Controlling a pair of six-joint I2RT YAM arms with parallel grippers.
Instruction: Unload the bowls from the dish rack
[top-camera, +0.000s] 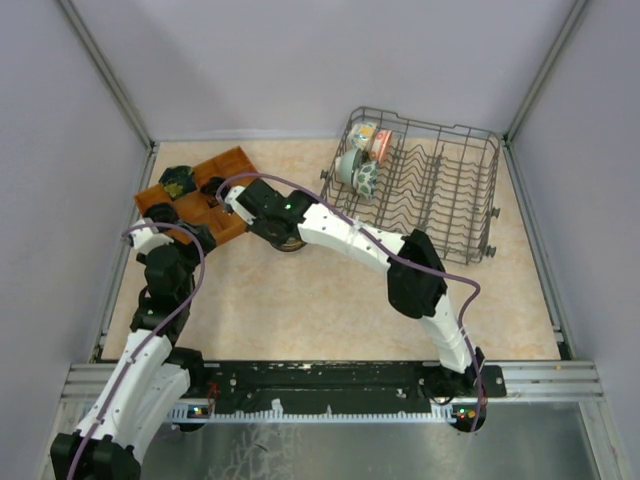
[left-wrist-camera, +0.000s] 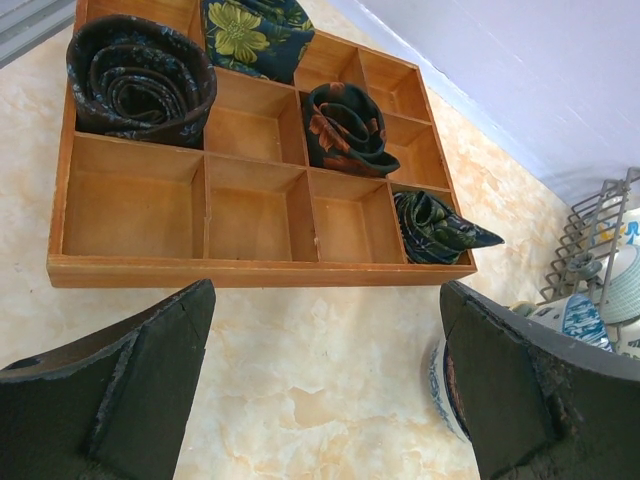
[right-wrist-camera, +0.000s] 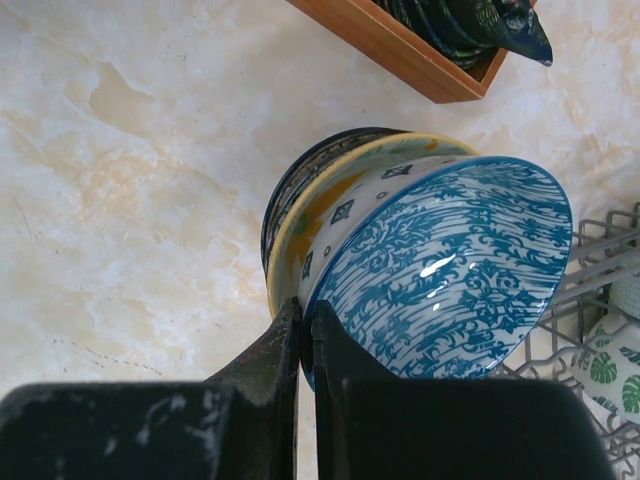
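right gripper (right-wrist-camera: 303, 318) is pinched tight on the thin rim of a glossy blue-and-white patterned bowl (right-wrist-camera: 450, 270). left gripper (left-wrist-camera: 326, 330) hangs with its matte black jaws wide apart. on the marbled beige counter (top-camera: 300, 300), the rectangular grey wire dish rack (top-camera: 440, 185) holds more round bowls (top-camera: 360, 168) at its far left corner. a brown wooden compartment tray (left-wrist-camera: 250, 272) holds rolled dark fabric (left-wrist-camera: 140, 80). the gripped bowl sits tilted in a yellow-rimmed bowl (right-wrist-camera: 320, 215) stacked on a dark bowl (right-wrist-camera: 288, 195).
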